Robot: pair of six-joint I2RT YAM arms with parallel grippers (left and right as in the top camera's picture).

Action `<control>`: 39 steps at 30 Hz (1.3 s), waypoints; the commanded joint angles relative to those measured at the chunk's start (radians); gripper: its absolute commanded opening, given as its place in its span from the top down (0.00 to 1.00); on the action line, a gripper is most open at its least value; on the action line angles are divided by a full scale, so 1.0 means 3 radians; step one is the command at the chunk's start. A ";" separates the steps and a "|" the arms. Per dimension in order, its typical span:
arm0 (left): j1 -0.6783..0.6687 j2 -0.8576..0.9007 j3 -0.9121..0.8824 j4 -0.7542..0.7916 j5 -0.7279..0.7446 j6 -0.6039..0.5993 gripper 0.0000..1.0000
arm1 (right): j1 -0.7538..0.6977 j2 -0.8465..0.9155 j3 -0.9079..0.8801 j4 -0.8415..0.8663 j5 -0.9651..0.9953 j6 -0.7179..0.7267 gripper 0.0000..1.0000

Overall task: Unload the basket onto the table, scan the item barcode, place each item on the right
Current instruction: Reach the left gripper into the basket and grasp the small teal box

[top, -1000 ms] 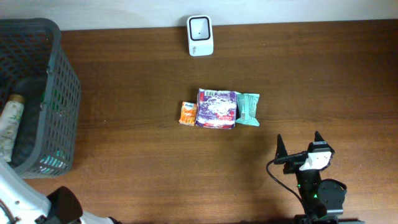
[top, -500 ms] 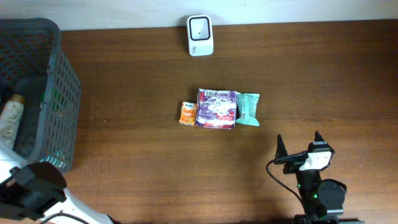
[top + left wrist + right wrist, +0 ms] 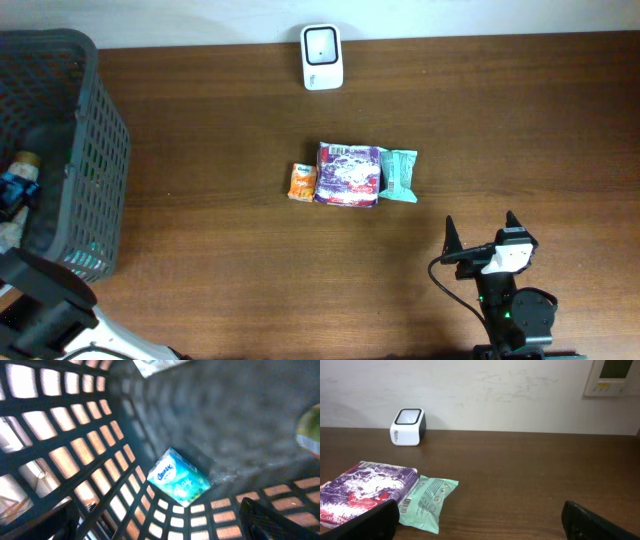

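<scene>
Left pincer (image 3: 160, 521) is seen spread wide with nothing pinched, dipped down inside the dark mesh basket (image 3: 100, 150) at the table's left end. Its fingers (image 3: 270, 519) only show up as dark blurs at the bottom corners of the wrist view. Just below it a teal-and-white tissue pack (image 3: 178, 478) is lying tilted on the basket floor, tucked near a corner and not touched by anything. Right pincer (image 3: 480, 230) is spread open and empty too, parked over the near right part of the table (image 3: 200, 250), well apart from everything. As for stuff that could be scanned, three items are lined up in a row mid-table, touching or close to it: small orange packet (image 3: 303, 182) on the left, bigger purple pack (image 3: 347, 175) in the middle, green packet (image 3: 399, 176) on the right. A barcode can be made out on the green one's near end in the right wrist view. White scanner (image 3: 322, 57) is sat at the far edge by the wall, well apart from the row.
</scene>
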 commanded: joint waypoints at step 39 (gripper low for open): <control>0.0000 0.0197 -0.0924 0.0861 0.0679 0.0868 0.95 | 0.0033 -0.0019 -0.0028 -0.0001 -0.0018 -0.0018 0.01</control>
